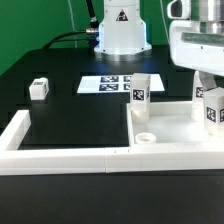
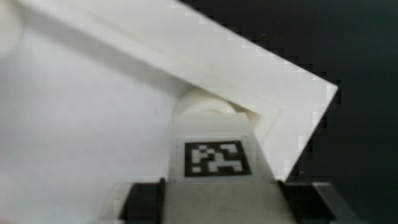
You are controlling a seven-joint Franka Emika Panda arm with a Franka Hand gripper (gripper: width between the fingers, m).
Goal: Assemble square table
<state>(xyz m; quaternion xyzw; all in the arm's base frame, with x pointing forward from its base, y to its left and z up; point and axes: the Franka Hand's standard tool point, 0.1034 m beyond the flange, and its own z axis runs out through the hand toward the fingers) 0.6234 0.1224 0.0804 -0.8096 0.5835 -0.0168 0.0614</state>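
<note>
The square tabletop (image 1: 175, 122) is a white slab with a raised rim, lying at the exterior view's right. Two tagged white legs stand upright in its far corner sockets. An open round socket (image 1: 145, 138) shows at its near corner. My gripper (image 1: 208, 90) is shut on a third tagged leg (image 1: 212, 108), held upright at the slab's right near corner. In the wrist view the leg (image 2: 217, 158) sits between my dark fingers (image 2: 146, 202), its far end at a corner socket (image 2: 217, 106) of the slab (image 2: 89, 110). A fourth leg (image 1: 38, 89) lies loose on the table at the left.
The marker board (image 1: 108, 83) lies flat behind the slab, in front of the robot base (image 1: 120, 30). Long white fence bars (image 1: 60, 152) run along the front and left (image 1: 17, 128), and the slab rests against them.
</note>
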